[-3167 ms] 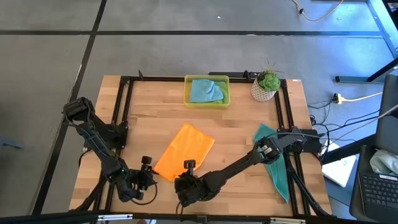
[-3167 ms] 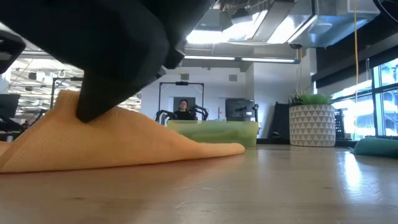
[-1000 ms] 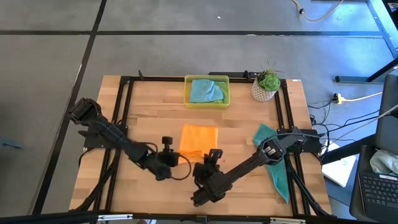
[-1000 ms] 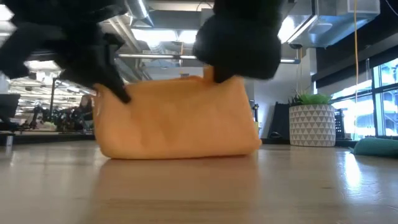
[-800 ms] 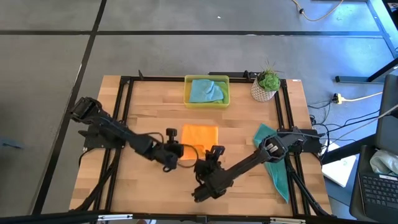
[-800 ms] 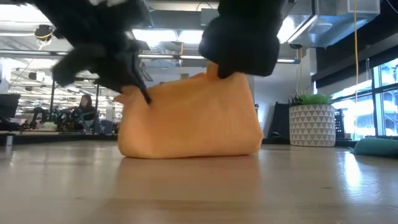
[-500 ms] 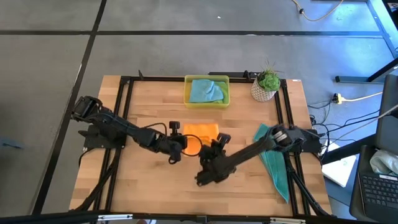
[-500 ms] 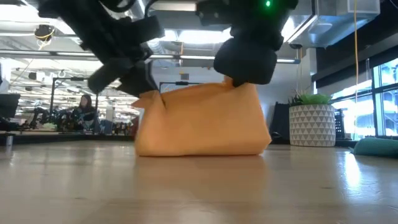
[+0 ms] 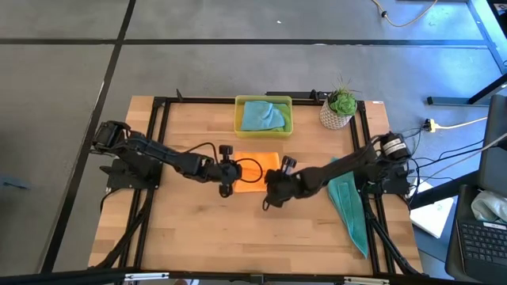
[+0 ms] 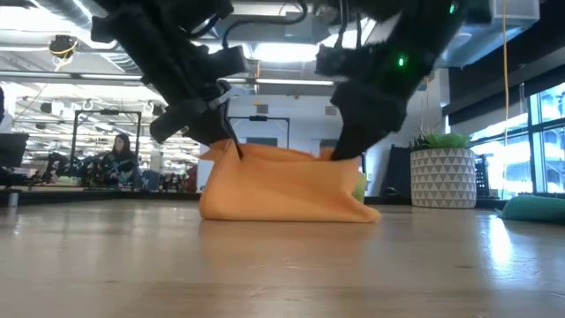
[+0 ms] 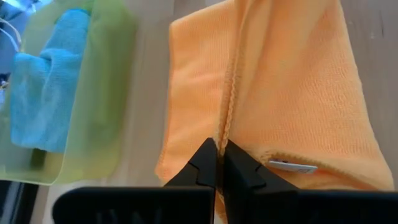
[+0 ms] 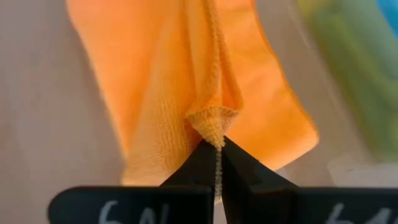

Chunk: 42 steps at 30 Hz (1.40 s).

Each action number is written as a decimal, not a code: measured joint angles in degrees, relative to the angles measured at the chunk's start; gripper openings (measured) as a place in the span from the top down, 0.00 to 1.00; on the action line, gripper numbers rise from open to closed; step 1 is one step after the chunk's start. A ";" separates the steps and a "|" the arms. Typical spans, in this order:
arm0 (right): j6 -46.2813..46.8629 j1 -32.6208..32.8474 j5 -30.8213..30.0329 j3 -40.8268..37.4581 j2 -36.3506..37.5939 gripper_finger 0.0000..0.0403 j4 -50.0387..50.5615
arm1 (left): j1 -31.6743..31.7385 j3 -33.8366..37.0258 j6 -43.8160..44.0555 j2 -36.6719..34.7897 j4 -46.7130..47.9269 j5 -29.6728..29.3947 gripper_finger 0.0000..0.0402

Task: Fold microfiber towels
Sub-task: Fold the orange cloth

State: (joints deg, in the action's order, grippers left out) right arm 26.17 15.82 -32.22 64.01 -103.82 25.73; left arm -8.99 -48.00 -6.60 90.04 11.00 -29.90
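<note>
The towel (image 9: 255,172) pinched at the middle of the table is plain bright orange with a small white tag at its hem, and both arms and their grippers, the left gripper (image 9: 227,179) and the right gripper (image 9: 273,184), are matte black. At the far edge a translucent yellow-green tray (image 9: 240,125) holds a light blue towel (image 9: 262,115), while a teal towel (image 9: 348,205) lies along the right side. The table (image 9: 222,233) is pale wood in strips with a black frame, and the pot (image 9: 333,119) at the far right is white with a grey triangle pattern under a green plant (image 9: 342,100).
</note>
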 joint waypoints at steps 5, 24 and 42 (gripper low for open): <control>-4.26 -4.10 1.69 -4.76 0.75 0.97 -4.78 | 2.64 0.09 -1.52 0.00 -0.54 2.69 0.99; -13.27 -6.94 -6.74 -3.73 1.63 0.97 -4.87 | 3.08 1.07 -4.55 0.00 -1.55 -2.15 0.99; -19.70 -16.10 -1.01 -16.42 1.63 0.97 -26.76 | 14.78 1.01 -10.01 0.00 -3.98 9.16 0.96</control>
State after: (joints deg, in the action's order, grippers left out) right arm 6.47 -0.28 -33.23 47.59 -102.19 -1.03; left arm 5.79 -46.98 -16.61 90.04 7.02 -20.73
